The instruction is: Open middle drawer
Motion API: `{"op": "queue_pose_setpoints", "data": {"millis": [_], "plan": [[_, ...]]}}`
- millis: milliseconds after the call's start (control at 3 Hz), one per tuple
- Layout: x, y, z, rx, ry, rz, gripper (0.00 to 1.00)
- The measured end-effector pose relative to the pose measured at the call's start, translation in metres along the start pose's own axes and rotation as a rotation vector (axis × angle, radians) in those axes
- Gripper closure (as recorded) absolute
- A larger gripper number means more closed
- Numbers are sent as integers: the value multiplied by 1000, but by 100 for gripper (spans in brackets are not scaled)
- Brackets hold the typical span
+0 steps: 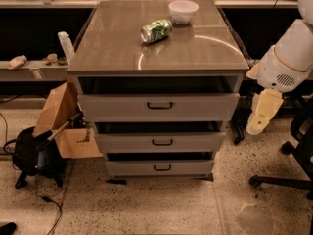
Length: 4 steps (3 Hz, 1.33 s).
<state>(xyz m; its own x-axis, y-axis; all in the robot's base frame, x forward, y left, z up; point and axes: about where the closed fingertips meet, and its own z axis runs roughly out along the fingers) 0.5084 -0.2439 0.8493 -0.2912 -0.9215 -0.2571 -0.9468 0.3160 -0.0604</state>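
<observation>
The middle drawer (195,142) is the second of three light-grey drawers in the cabinet, with a small black bar handle (162,142). Its front sits set back under the taller top drawer (205,106), with a dark gap above it. The bottom drawer (190,168) lies below. My gripper (259,119) hangs as a cream-coloured piece under the white arm housing (286,58), to the right of the cabinet, about level with the top drawer. It is well apart from the middle drawer's handle and touches nothing.
A green can (156,31) and a white bowl (183,11) lie on the cabinet top (112,48). An open cardboard box (66,124) and a black bag (32,155) stand at the left. An office chair base (288,180) is at the right.
</observation>
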Motion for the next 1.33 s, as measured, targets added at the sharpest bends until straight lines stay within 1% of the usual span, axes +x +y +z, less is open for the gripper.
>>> {"op": "queue_pose_setpoints", "data": {"millis": [333,667,1000,1333], "plan": [[6,-2,11,-3,13,-10,0],[14,-7,31,-9,8,-45,0],[23,-11,52,-14,-10,-78,0],[30,-11,74,-50,-31,-120,0]]}}
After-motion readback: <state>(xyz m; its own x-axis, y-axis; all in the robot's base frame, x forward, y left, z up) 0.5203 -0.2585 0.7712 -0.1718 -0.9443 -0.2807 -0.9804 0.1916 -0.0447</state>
